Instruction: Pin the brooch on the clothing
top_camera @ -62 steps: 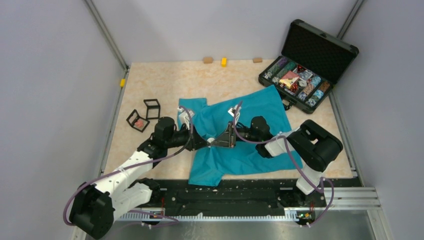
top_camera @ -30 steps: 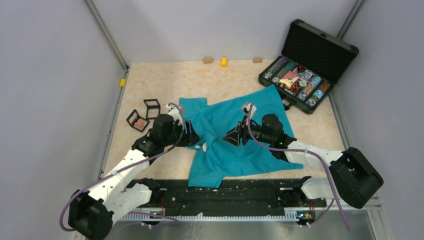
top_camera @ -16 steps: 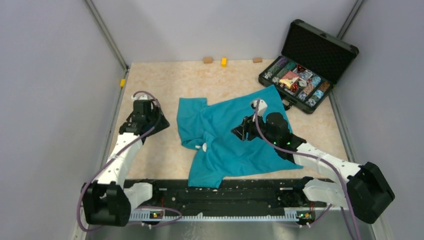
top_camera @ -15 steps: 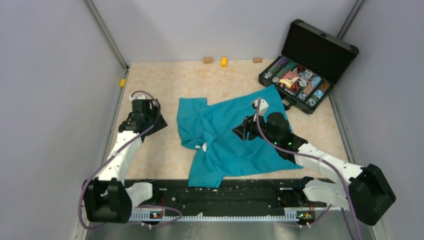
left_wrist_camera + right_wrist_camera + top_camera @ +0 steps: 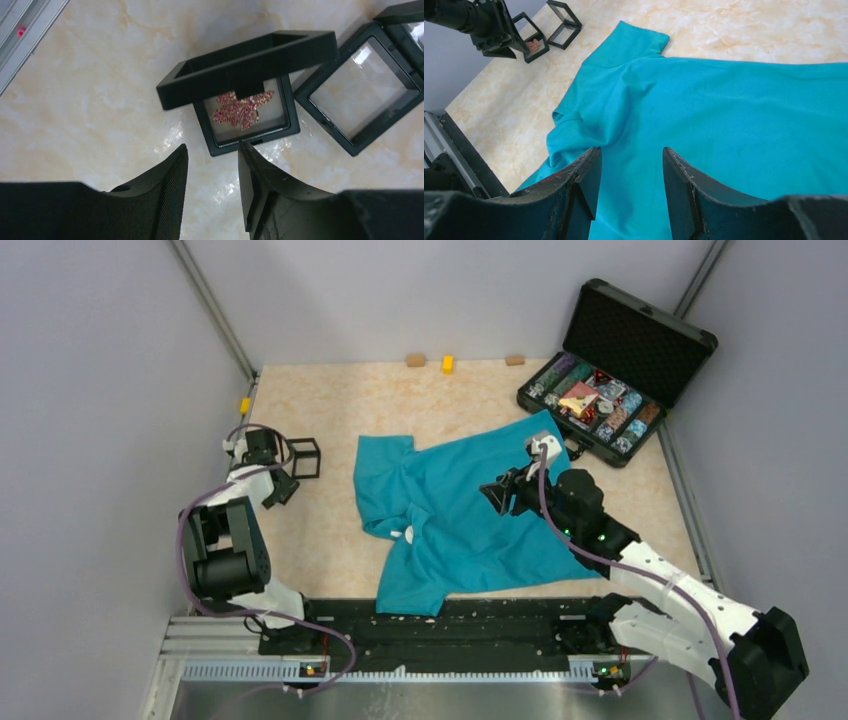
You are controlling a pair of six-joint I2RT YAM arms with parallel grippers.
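the marble-patterned table (image 5: 400,400) carries everything. the clothing (image 5: 470,525), a teal t-shirt, lies rumpled across the table's middle, and i can see a small white brooch on it. the black case (image 5: 612,390) sits open at the far right corner.

my right gripper (image 5: 631,152) hovers above the shirt's body, jaws apart and empty. my left gripper (image 5: 212,150) is off at the table's left edge, well apart from the shirt. its jaws are apart with nothing between them, and it points down at two small black display boxes.

the open box (image 5: 250,141) has its lid (image 5: 245,62) propped up over it. the second box (image 5: 362,95) just beside it looks empty. another brooch (image 5: 242,106), a pink-red leaf-like sparkle, lies on the pale pad inside the open box, partly under the lid's edge.

i judge i'm at the fetching step, and pinning has already begun. next i need to bring the left gripper down past the raised lid and pinch the pink-red brooch by its edges without dragging the light box.
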